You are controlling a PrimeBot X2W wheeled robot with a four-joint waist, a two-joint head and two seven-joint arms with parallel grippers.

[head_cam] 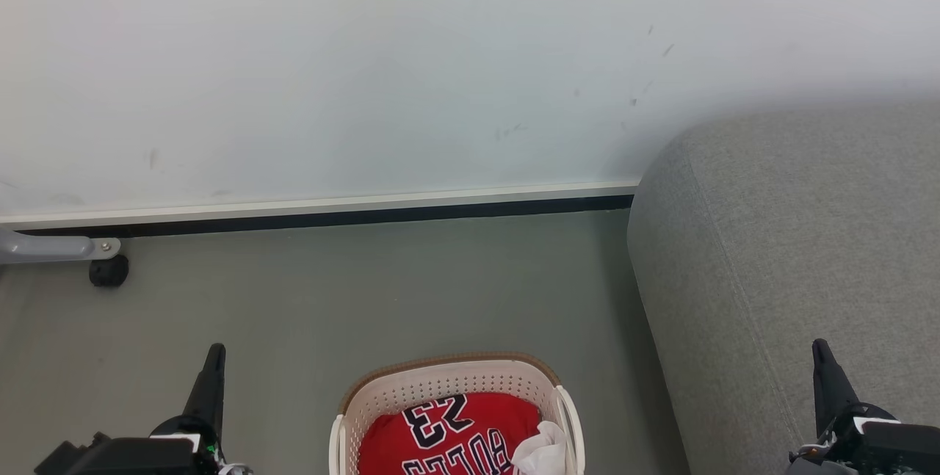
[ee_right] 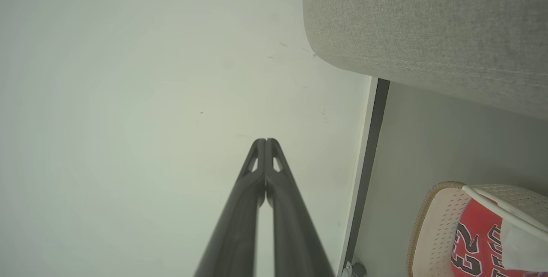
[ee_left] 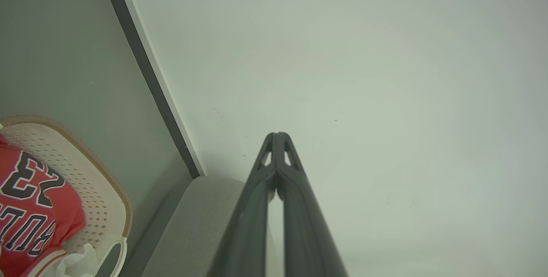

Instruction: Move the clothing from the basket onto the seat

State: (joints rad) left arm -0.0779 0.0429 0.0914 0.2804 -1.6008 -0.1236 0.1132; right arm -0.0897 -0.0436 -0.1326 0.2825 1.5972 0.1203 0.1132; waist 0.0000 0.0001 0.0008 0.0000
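Inside the basket (head_cam: 440,381), at the bottom centre of the head view, lies the clothing (head_cam: 449,437): a red jersey whose black "BULLS 23" lettering reads upside down to the camera, with a crumple of white fabric (head_cam: 542,451) against the basket's right wall. None of it is on the seat (head_cam: 793,255), the big grey upholstered block just right of the basket on the grey floor (head_cam: 367,291), so the task looks unstarted. Either side of the basket, the left hand (head_cam: 214,354) and right hand (head_cam: 822,350) point up toward the pale wall (head_cam: 367,56), each with its two dark fingers pressed together and holding nothing. That closed pose, clear of the cloth, reads as a resting stance; a hand would need to open and dip into the basket first. Far left, a grey metal leg (head_cam: 51,247) with a black castor (head_cam: 109,270) sits by the skirting (head_cam: 330,209).
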